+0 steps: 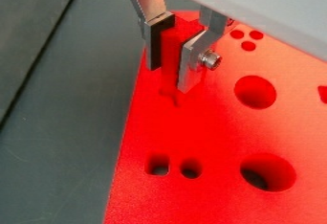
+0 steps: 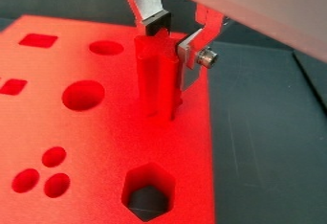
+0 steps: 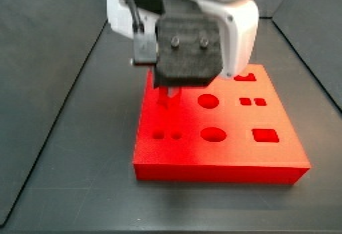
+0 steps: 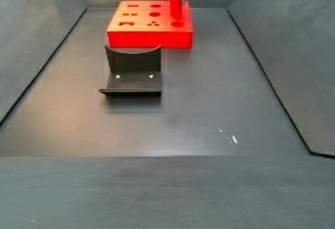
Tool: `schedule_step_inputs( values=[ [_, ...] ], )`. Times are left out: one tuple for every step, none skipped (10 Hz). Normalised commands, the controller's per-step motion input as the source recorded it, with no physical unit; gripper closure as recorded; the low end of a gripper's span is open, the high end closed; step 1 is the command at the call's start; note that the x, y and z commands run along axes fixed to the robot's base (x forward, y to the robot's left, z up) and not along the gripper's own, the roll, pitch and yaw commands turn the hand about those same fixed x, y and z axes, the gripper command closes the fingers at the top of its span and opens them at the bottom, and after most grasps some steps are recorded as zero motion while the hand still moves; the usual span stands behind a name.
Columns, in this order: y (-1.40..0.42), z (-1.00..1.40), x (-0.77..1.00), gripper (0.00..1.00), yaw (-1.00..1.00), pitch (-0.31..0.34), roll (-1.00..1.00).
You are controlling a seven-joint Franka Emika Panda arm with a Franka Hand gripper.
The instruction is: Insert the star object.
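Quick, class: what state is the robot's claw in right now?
Claw: closed on the slim bright red star peg, held upright over the big flat red block with shaped holes.
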Motion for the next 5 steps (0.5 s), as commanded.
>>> schedule_step_inputs(
  values=[
    [-0.12,-0.75,0.00,1.00,0.00,0.000,0.32],
    [-0.12,-0.89,0.00,1.00,0.00,-0.016,0.24],
    [-0.02,-0.76,0.00,1.00,0.00,-0.136,0.15],
    [0.00,0.00,0.00,1.00,0.00,0.000,0.00],
    [0.00,0.00,0.00,1.00,0.00,0.000,0.00]
  ],
)
